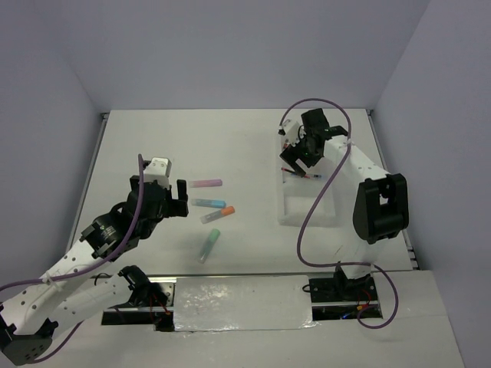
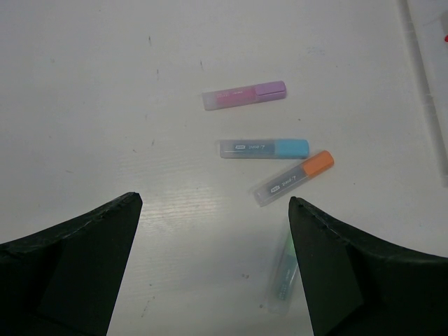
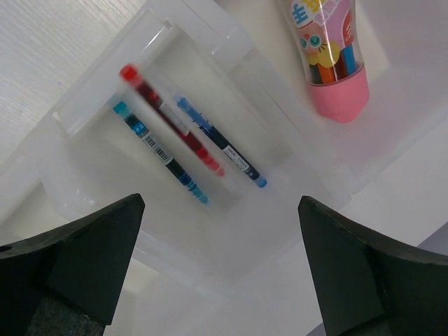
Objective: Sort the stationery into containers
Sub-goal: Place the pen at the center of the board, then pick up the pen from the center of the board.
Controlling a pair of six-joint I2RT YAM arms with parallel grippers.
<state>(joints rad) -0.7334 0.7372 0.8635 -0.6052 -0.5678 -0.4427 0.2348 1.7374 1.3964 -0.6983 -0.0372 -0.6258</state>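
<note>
Hidden, cropped and blurred parts

From above, the right gripper (image 1: 298,162) covers the far end of the tray (image 1: 307,215), so the pens inside barely show. One finger (image 2: 350,273) of the left gripper (image 2: 213,203) hides part of the mint-green highlighter (image 2: 281,283). The right wrist view's top edge cuts off the pink tube (image 3: 329,56). The red pen (image 3: 171,122) blurs near its cap.

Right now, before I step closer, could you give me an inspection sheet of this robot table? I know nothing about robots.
Surface: white table, a few small dark specks.
Job's things: pink highlighter, blue highlighter, orange highlighter and green highlighter lie loose on the table; three thin pens share one compartment of the tray; pink tube in a neighbouring compartment.
Clutter: nothing seen.
Jaws: left jaws open above the highlighters; right jaws open above the tray; both empty.
Cables: purple cable loops along each arm.
Surroundings: plain pale walls on three sides.
</note>
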